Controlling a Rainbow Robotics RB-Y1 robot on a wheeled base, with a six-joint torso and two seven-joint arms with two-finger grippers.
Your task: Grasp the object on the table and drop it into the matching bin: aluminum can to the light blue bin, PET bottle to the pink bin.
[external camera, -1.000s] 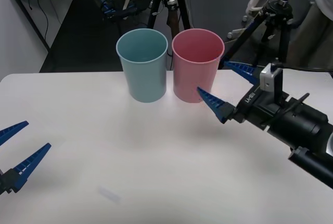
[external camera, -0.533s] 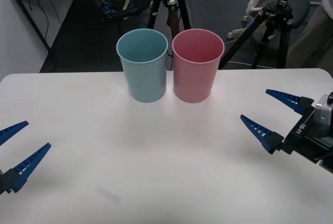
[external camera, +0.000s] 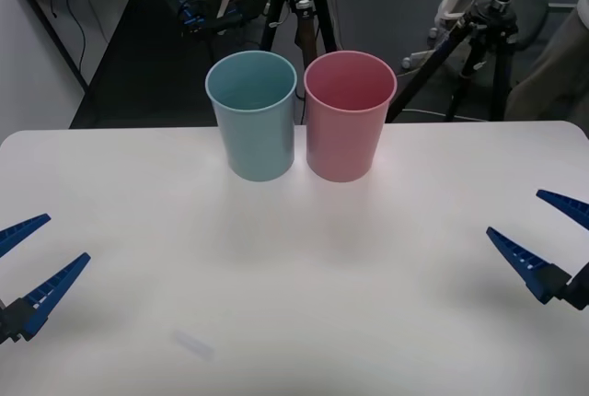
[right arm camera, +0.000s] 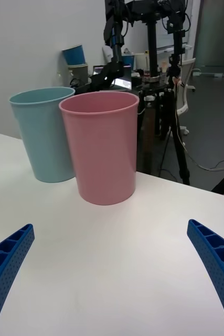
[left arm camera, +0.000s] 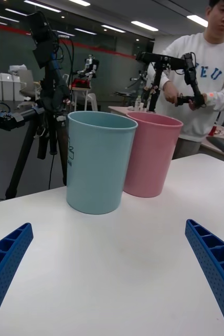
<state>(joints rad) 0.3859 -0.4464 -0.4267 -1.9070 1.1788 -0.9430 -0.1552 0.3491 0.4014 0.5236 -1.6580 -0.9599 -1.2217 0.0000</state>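
The light blue bin (external camera: 253,120) and the pink bin (external camera: 348,120) stand upright side by side at the far middle of the white table (external camera: 294,276), almost touching. The aluminum can and the PET bottle are out of view. My left gripper (external camera: 64,238) is open well above the table's left front edge, holding nothing. My right gripper (external camera: 515,213) is open at the right edge, well away from the bins, also holding nothing. The right wrist view has the pink bin (right arm camera: 104,149) nearer than the light blue bin (right arm camera: 44,134). The left wrist view has the light blue bin (left arm camera: 98,160) nearer than the pink bin (left arm camera: 151,155).
Black tripods (external camera: 294,0) (external camera: 479,37) stand on the floor just behind the table's far edge. A small faint mark (external camera: 195,344) lies on the tabletop near the front left. A broad bare stretch of table lies between the two grippers.
My right arm has drawn back from beside the pink bin to the table's right edge, fingers still open. The left arm and both bins have not moved.
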